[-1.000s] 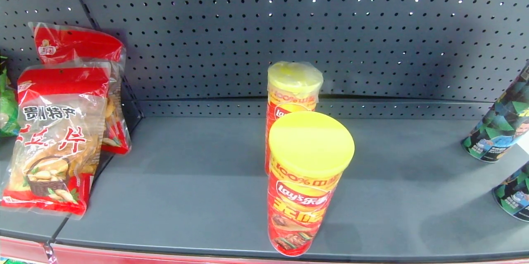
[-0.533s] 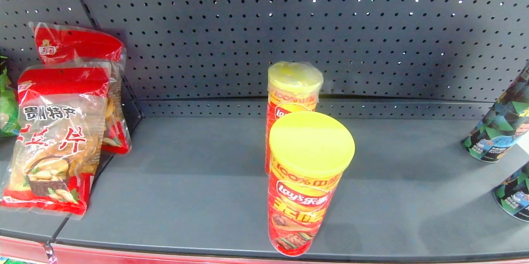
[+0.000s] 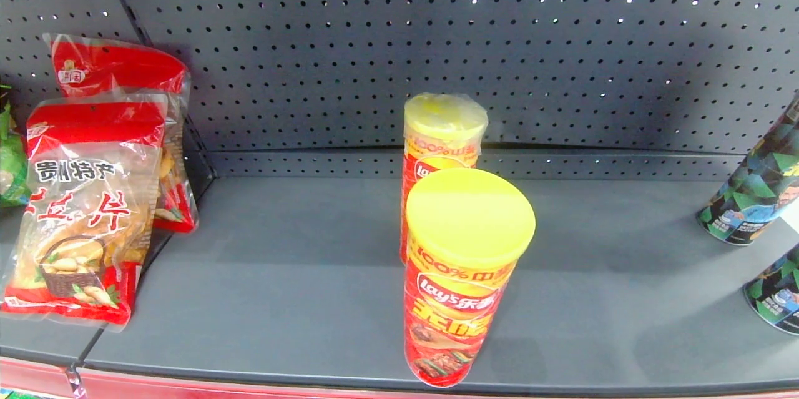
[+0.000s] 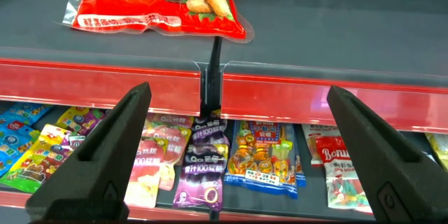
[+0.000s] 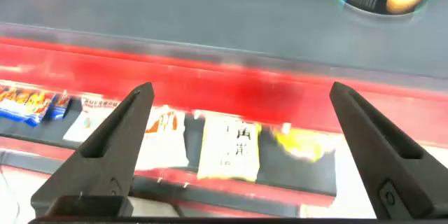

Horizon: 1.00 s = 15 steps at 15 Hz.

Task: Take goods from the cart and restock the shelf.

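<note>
Two yellow-lidded chip cans (image 3: 465, 280) stand upright on the grey shelf (image 3: 281, 274). The left gripper (image 4: 238, 91) and right gripper (image 5: 241, 89) both spread their fingers wide, holding nothing.

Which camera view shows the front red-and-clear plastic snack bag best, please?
The head view: the red-and-clear plastic snack bag stands whole, front face visible, on the grey shelf. The left wrist view catches just its bottom edge; the right wrist view faces the shelf's red front lip.

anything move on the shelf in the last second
Nothing visibly changed. The front chip can and the rear chip can stand as before on the shelf, and the red snack bags and dark patterned cans are where they were.
</note>
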Available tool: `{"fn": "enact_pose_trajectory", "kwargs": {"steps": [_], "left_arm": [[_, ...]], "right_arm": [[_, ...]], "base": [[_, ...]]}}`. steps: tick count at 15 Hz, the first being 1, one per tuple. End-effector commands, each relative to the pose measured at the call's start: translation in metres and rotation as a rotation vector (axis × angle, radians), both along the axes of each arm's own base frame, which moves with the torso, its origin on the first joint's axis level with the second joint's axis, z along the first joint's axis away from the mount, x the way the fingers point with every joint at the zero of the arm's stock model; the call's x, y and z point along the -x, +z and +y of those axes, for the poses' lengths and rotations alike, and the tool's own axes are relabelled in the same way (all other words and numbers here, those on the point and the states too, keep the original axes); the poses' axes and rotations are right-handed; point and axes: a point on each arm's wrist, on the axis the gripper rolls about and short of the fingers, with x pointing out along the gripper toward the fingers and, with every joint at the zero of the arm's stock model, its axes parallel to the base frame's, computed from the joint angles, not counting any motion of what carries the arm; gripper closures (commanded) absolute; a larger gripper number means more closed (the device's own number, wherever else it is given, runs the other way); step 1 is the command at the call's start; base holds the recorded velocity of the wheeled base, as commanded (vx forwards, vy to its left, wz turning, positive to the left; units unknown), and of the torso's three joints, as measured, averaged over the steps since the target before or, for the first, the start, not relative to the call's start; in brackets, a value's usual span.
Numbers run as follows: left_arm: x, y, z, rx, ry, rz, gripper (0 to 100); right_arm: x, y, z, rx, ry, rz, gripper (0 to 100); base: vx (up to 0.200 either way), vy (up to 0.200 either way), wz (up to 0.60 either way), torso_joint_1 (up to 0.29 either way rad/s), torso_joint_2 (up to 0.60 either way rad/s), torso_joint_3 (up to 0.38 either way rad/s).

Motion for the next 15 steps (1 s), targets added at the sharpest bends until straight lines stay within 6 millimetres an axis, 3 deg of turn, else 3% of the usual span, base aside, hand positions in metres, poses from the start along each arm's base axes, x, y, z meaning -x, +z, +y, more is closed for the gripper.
{"fn": "enact_pose_trajectory", "kwargs": {"steps": [1,15], "left_arm": [[0.0,0.0,0.0,0.0,0.001,0.001,0],[0.0,0.0,0.0,0.0,0.001,0.003,0]], "right_arm": [[0.002,0.0,0.0,0.0,-0.01,-0.022,0],[0.022,-0.003,-0.004,-0.077,-0.187,-0.21,0]], "base": [[0.0,0.0,0.0,0.0,0.0,0.0],[0.0,0.0,0.0,0.0,0.0,0.0]]}}
